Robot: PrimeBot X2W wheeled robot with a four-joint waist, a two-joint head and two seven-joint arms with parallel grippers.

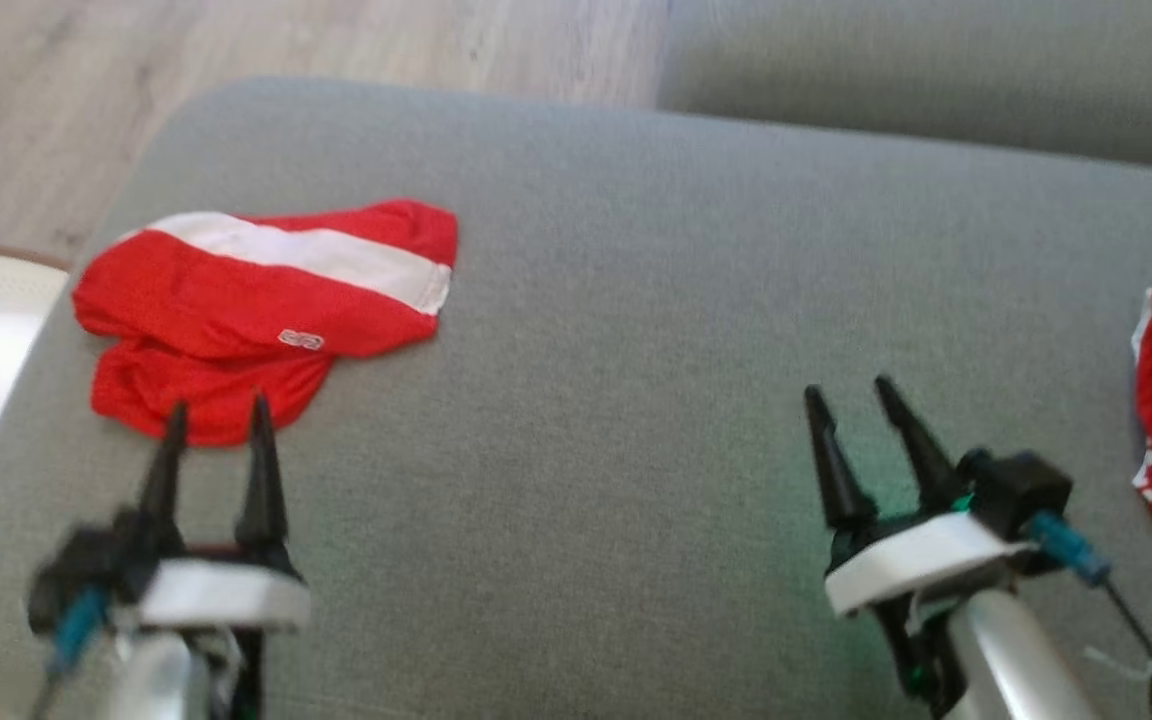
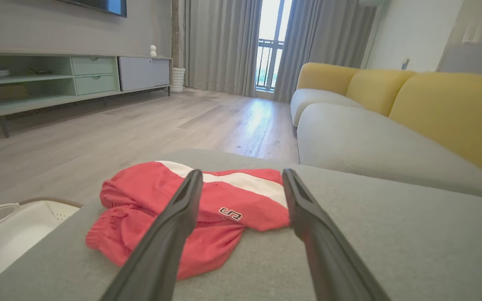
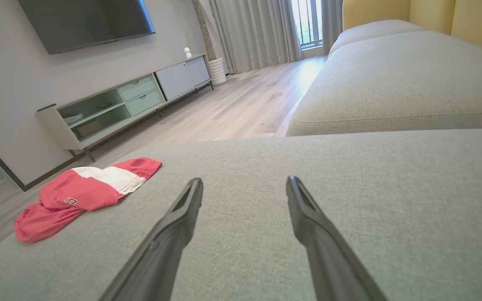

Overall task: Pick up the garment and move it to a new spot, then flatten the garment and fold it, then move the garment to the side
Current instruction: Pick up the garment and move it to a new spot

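Your left gripper hovers at the near edge of the crumpled red garment on the grey cushion, jaws released; your right gripper, well apart from it, likewise.

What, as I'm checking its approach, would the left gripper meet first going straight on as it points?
Probably the red-and-white garment, crumpled on the grey cushion just ahead of the open left gripper; exact depth is unclear.

Red fabric garment, broad white band across it, small logo patch on the red. Not folded: loosely bunched, upper layer lapped over a rumpled lower part with a gathered hem. Lies low on the grey fabric cushion, toward its left end, near the rounded corner.
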